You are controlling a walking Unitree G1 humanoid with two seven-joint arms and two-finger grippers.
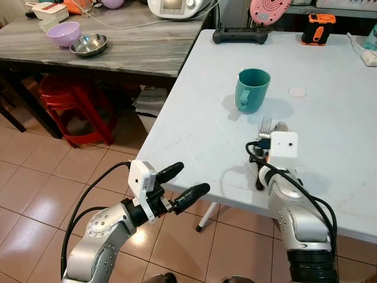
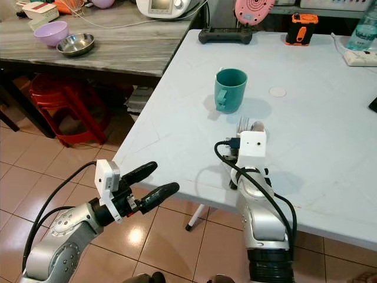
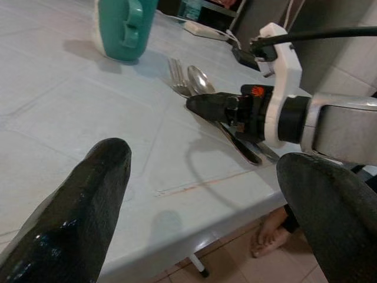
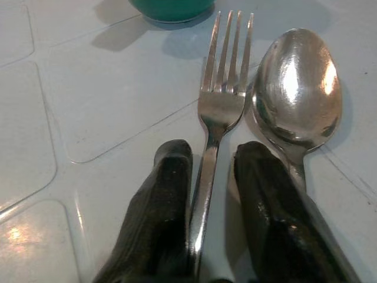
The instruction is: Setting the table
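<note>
While the left gripper (image 1: 178,181) hangs off the table's (image 1: 194,118) near edge over the floor, fingers spread wide and empty, a teal mug (image 1: 253,89) stands farther back on the table. To its right the right gripper (image 4: 212,171) lies low on the tabletop, its fingers close on either side of a fork (image 4: 215,118) handle, not yet gripping it, with a spoon (image 4: 297,94) just beside the fork.
</note>
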